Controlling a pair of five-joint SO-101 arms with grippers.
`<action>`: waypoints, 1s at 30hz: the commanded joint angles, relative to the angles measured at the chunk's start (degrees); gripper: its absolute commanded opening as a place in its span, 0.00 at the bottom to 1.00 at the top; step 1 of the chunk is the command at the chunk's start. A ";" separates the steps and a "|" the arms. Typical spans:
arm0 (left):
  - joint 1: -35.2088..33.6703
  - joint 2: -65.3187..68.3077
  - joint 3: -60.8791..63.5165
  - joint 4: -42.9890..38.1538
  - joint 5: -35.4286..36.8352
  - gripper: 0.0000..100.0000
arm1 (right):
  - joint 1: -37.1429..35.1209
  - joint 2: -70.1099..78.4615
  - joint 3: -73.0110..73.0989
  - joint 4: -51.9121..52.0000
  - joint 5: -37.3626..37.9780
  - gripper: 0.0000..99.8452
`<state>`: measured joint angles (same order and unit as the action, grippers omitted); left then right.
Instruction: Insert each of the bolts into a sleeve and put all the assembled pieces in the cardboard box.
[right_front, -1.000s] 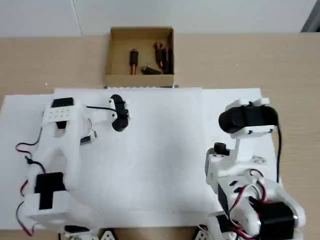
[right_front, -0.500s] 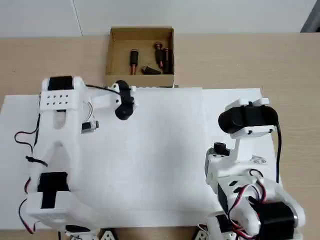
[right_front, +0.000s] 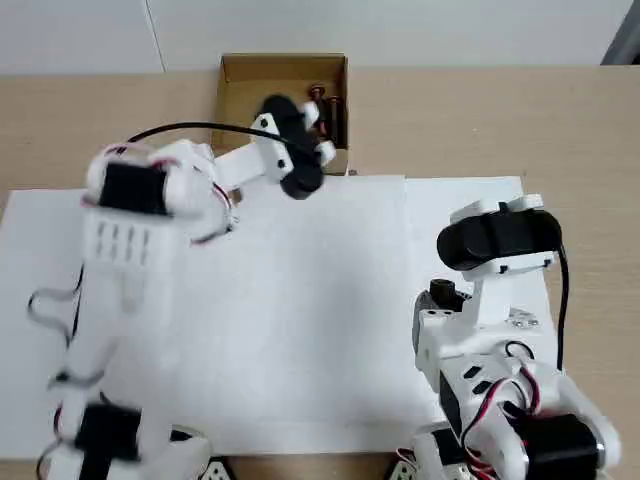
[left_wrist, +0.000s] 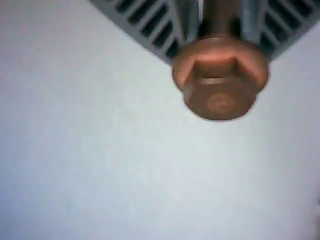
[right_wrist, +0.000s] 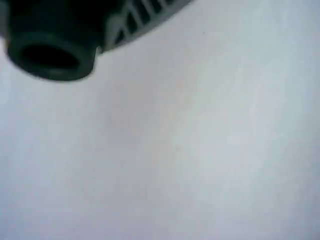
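Observation:
A copper bolt with a hexagonal head sticks out between the ribbed grey fingers of my left gripper, which is shut on its shank. In the high view that gripper is at the front wall of the cardboard box, above the far edge of the white sheet. Assembled pieces lie inside the box, partly hidden by the arm. My right gripper is shut on a black sleeve, its open end facing the camera. In the high view the right arm stands folded at the near right.
A white sheet covers the middle of the wooden table. The left arm's body and its black cable stretch across the sheet's left side. The right arm's base sits at the near right corner.
My left arm has swung from the left side of the sheet up and away towards the box, carrying the bolt. The right arm has stayed put.

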<state>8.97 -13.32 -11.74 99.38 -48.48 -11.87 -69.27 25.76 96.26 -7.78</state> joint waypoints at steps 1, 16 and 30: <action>5.45 -12.84 2.68 0.88 6.95 0.01 | 0.31 -0.13 -2.29 -0.40 0.70 0.00; 6.95 -49.14 46.99 -34.46 41.93 0.01 | 0.04 -0.04 13.80 -21.67 0.35 0.00; 7.38 -80.09 79.60 -52.48 55.47 0.01 | -17.63 -0.04 37.01 -50.68 0.97 0.00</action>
<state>16.09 -87.34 64.04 49.27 4.53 -26.11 -68.75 60.31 51.87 -7.60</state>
